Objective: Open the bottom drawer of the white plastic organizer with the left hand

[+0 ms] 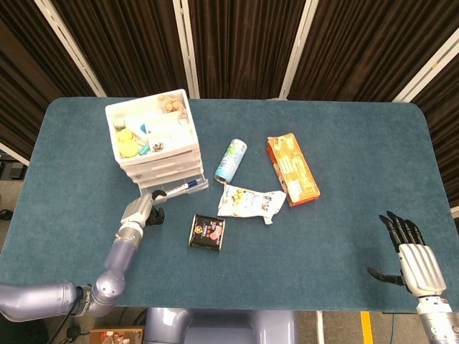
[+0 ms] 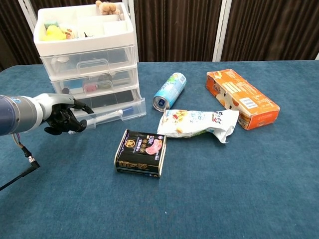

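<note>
Chest view: left hand [image 2: 64, 118] hooks curled fingers on the bottom drawer [image 2: 107, 114]; yanking further could drag the light organizer [image 2: 84, 55] along.

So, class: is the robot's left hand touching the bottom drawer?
Touching. The chest view shows the left hand with fingers curled on the bottom drawer front.
</note>
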You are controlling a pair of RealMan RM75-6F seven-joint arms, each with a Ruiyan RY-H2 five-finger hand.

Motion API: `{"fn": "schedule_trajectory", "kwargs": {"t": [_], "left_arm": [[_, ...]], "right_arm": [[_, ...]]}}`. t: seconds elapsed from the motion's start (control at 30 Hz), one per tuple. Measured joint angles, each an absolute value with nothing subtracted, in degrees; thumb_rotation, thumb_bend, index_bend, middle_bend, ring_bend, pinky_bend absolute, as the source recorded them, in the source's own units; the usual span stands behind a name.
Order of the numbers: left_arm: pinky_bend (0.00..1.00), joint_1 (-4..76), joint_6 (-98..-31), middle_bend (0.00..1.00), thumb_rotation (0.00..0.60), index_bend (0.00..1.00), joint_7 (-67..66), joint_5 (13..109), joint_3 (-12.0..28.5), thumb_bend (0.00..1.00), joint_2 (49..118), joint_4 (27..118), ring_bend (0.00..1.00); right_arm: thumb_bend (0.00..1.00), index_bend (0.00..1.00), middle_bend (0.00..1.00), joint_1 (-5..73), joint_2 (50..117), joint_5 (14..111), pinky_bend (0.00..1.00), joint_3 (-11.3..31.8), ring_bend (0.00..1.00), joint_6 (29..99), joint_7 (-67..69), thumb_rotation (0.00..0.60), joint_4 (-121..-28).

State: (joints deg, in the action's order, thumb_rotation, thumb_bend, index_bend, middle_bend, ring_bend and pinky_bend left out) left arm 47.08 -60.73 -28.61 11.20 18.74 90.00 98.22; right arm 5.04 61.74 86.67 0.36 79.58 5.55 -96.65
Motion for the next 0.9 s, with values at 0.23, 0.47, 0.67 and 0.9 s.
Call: {"fn": "schedule_trajectory", "kwargs": {"t": [0.23,0.47,0.67,0.9], "left_arm": [[0.97,46.6,-60.3,1.0,0.6,0.24,-26.8,12.9,18.1,0.67,89.2,101.2,0.99],[0.97,46.1,-60.0,1.0,0.6,0.24,-25.3,14.1,17.2,0.67,88.4,103.0,0.99],[0.97,46.1,-58.5,1.0,0.6,0.24,-24.0,14.3,16.6,0.67,88.3,103.7,0.99],[0.97,46.1,-57.6,1.0,0.6,0.24,-22.8,15.3,15.7,0.67,87.9,105.2,0.99]], "right_arm": [[0.1,0.0,0.0,5.0,61.8,86.8,0.01,0.3,0.0,79.6,5.5,0.6,-96.6],[0.1,0.0,0.0,5.0,61.8,86.8,0.01,0.3,0.0,79.7,5.4,0.6,-96.7],[0.1,0.0,0.0,4.9,61.8,86.8,0.01,0.3,0.0,79.7,5.4,0.6,-96.7],[0.1,0.0,0.0,4.9,61.8,86.8,0.01,0.3,0.0,79.7,5.5,0.6,-96.6]]}}
